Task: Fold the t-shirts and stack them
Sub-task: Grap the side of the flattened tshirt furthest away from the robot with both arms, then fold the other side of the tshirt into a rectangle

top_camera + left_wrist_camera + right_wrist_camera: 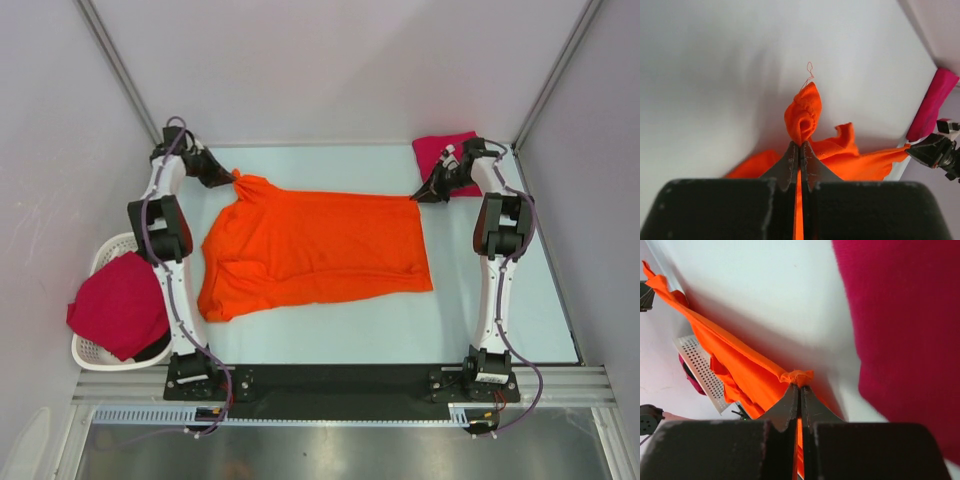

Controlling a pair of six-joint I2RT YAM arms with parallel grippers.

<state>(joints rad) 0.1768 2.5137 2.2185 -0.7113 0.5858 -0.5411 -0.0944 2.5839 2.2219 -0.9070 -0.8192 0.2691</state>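
Far left, off the table's edge: white slatted plastic basket (pixel 100 262), with a crumpled crimson-pink cotton t-shirt (pixel 120 305) heaped over its rim, unfolded.

Left gripper (pixel 232 178): jaws clamped together on a bunched corner of the bright orange short-sleeved cotton t-shirt (pixel 320 250), at its far-left end near sleeve and collar. Left wrist view shows a knot of fabric poking up past the tips, with a loose thread above.

The orange shirt is spread across the middle of the pale table (pixel 500 320), long axis left to right. Its near-left part is rumpled and its far edge is drawn taut between the two grips.

Right gripper (pixel 420 195): jaws pinched together on the far-right corner of the same shirt. Right wrist view shows only a small nub of cloth past the tips.

Far-right corner, just behind that gripper: a folded crimson-pink t-shirt (pixel 445 150), likely the start of the stack.

Judgement: the fold of the orange shirt is barely begun. To do it well:
- raise both corners together and level
- hold the far edge taut
- carry it toward the near edge and land it edge on edge
- go gently on sideways pull, since the right pinch looks thin and could slip
- stretch out the rumpled left part before laying down
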